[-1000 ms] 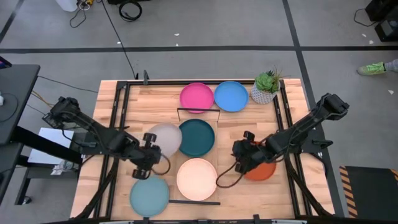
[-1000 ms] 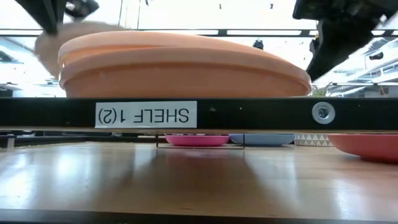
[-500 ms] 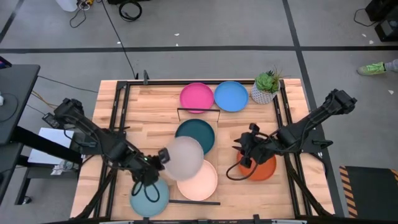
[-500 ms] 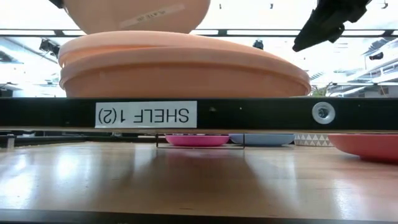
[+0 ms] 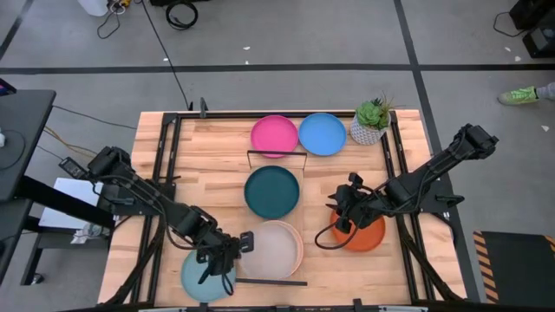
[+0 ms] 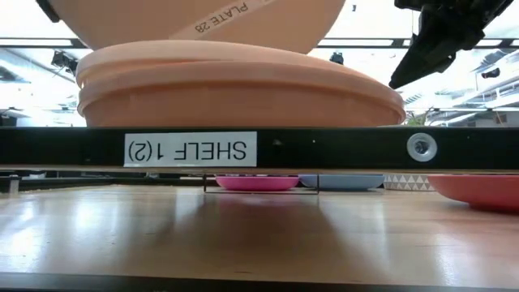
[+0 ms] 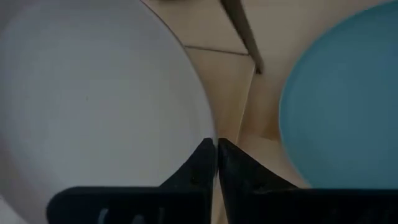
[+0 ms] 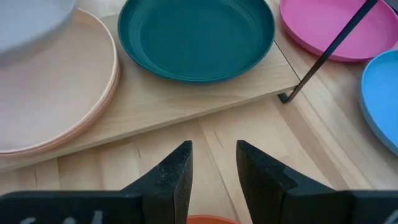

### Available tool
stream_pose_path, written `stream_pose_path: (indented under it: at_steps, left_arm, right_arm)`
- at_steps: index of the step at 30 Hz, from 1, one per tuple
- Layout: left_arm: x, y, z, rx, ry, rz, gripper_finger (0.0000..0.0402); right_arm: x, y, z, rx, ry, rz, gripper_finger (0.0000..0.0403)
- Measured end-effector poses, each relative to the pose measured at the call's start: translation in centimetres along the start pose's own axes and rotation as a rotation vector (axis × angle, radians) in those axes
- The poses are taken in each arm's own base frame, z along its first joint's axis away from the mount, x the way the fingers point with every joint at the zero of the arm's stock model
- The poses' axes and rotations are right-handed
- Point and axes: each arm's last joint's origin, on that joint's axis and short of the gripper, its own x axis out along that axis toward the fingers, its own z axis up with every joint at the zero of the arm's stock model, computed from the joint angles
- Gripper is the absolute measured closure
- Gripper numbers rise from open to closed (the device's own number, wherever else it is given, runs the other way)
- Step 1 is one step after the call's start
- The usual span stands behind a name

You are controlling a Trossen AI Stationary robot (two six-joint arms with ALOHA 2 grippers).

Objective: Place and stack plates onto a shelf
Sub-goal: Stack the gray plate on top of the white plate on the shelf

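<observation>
The left tool pinches the grey plate's rim low in the frame, above the cream plate on the shelf, where an off-centre release could slide it off; the right tool hovers narrowly open.

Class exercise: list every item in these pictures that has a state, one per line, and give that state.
Grey plate: gripped at rim, held over cream stack.
Left tool: shut on grey plate.
Right tool: open, empty, above orange plate.
Teal plate: lying on shelf.
</observation>
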Motion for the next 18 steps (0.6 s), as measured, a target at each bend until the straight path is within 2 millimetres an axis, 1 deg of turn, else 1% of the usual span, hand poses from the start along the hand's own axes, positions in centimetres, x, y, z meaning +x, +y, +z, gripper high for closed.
stream_pose_path:
  at_steps: [6,12,15,18]
  left_arm:
    - [1.4,0.0,0.1,0.025,0.003,-0.014,0.0379]
    - [2.0,0.2,-0.1,0.015,0.004,-0.019,0.0374]
    - [1.9,0.7,-0.4,-0.039,-0.001,0.002,0.0362]
    - [2.0,1.1,-1.0,-0.118,0.008,0.006,0.0342]
  right_arm:
    - [0.0,0.0,0.0,0.0,-0.003,0.002,0.0273]
    - [0.0,0.1,0.1,0.003,-0.005,0.005,0.0273]
    - [0.0,0.1,0.1,0.003,-0.006,0.006,0.0273]
    - [0.0,0.1,0.1,0.007,-0.007,0.011,0.0273]
